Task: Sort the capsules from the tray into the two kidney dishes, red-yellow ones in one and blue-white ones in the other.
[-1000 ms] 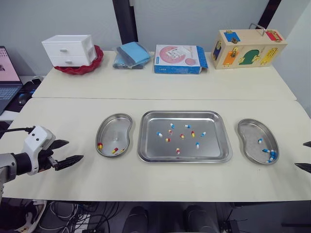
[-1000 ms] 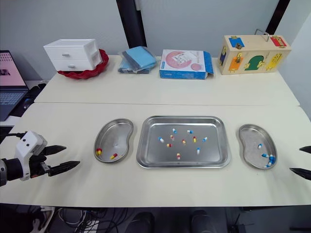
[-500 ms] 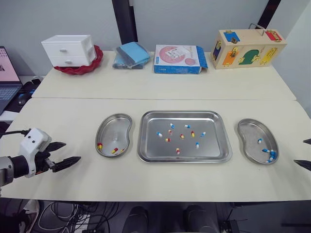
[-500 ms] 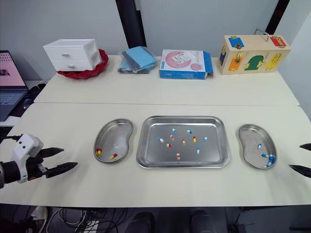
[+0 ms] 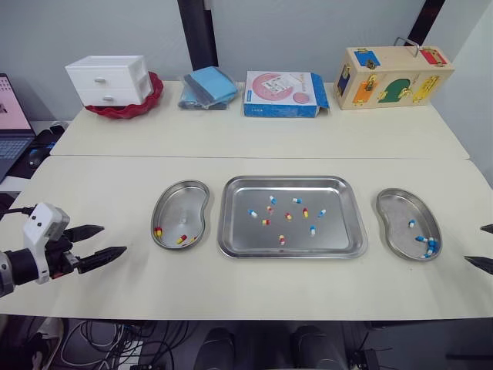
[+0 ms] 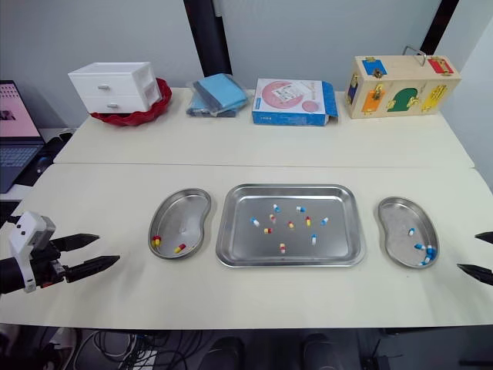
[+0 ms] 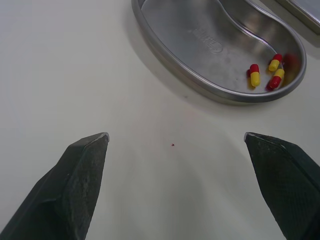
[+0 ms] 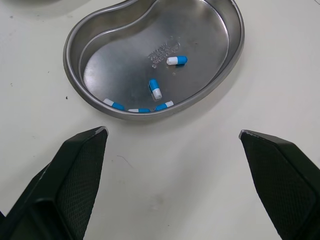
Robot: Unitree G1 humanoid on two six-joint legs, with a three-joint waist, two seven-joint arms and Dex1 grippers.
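Note:
A steel tray in the middle of the near table holds several loose capsules, red-yellow and blue-white mixed. The left kidney dish holds three red-yellow capsules. The right kidney dish holds several blue-white capsules. My left gripper hovers open and empty near the table's front left, well clear of its dish. My right gripper stands open and empty at the far right edge, just beyond the right dish.
On the far table stand a white drawer unit on a red dish, folded blue cloths, a blue-and-pink box and a wooden activity box. A laptop sits off the left edge.
My left gripper has drawn back to the left, away from the left dish. The right gripper has barely moved.

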